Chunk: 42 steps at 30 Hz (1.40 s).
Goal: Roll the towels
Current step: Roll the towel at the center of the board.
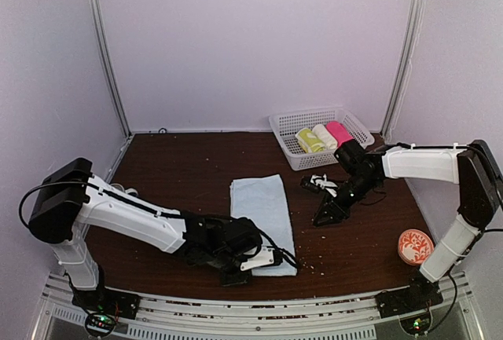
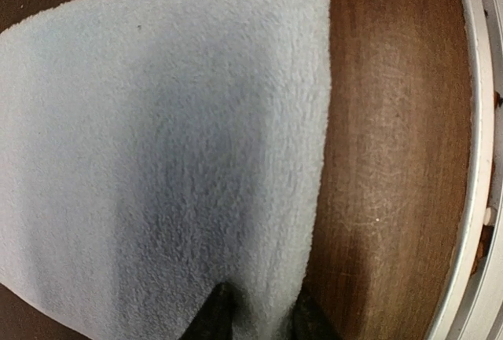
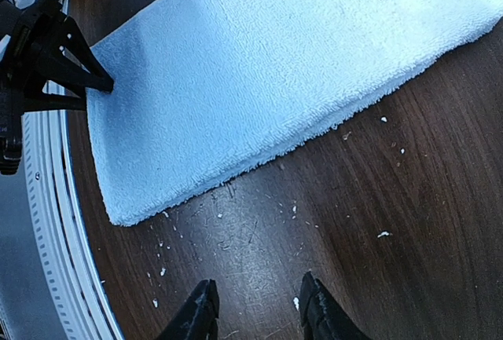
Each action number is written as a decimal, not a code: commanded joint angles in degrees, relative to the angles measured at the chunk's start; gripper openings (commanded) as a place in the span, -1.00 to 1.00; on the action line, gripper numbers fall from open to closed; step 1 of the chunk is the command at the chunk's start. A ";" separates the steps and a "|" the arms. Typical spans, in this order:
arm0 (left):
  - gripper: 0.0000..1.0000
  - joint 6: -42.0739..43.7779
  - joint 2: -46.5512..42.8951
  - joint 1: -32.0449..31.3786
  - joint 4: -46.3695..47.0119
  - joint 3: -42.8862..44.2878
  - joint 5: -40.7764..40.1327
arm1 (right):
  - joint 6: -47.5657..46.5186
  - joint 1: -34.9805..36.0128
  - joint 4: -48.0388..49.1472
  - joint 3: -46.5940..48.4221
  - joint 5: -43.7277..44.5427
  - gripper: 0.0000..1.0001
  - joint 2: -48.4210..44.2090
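Left claw (image 2: 255, 315) half-closed astride near short hem of blue towel (image 1: 262, 206), hold uncertain; long axis straight ahead; right claw (image 3: 255, 308) spread, empty, farther off.

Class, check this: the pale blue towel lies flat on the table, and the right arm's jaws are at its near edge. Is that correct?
No. The jaws at the near edge of the pale blue towel belong to the left arm; those of the right arm hang over the table beside it. The top view shows this.
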 commanded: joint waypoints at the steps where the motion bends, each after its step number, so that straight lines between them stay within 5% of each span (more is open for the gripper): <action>1: -0.65 1.33 1.57 -0.25 3.26 -0.27 0.84 | -0.28 0.22 -0.45 0.53 -0.23 -0.28 -2.65; 6: -0.98 1.03 3.31 0.08 4.25 1.89 4.92 | -2.66 0.46 -0.47 -1.63 -0.49 -0.27 -11.10; 12: -1.00 -4.02 5.86 6.36 6.27 3.88 22.55 | -11.15 5.13 -9.56 -4.34 -3.51 -0.11 -17.11; 22: -1.00 -12.86 11.28 14.57 12.17 3.68 46.65 | -7.71 16.50 5.36 -15.57 8.14 0.10 -23.79; 33: -1.00 -16.73 14.61 16.67 13.71 4.67 51.15 | -3.91 35.44 19.67 -15.94 26.95 0.19 -14.70; 42: -1.00 -17.37 16.08 16.97 14.35 5.30 52.09 | -5.08 36.98 24.09 -16.16 30.09 0.00 -8.56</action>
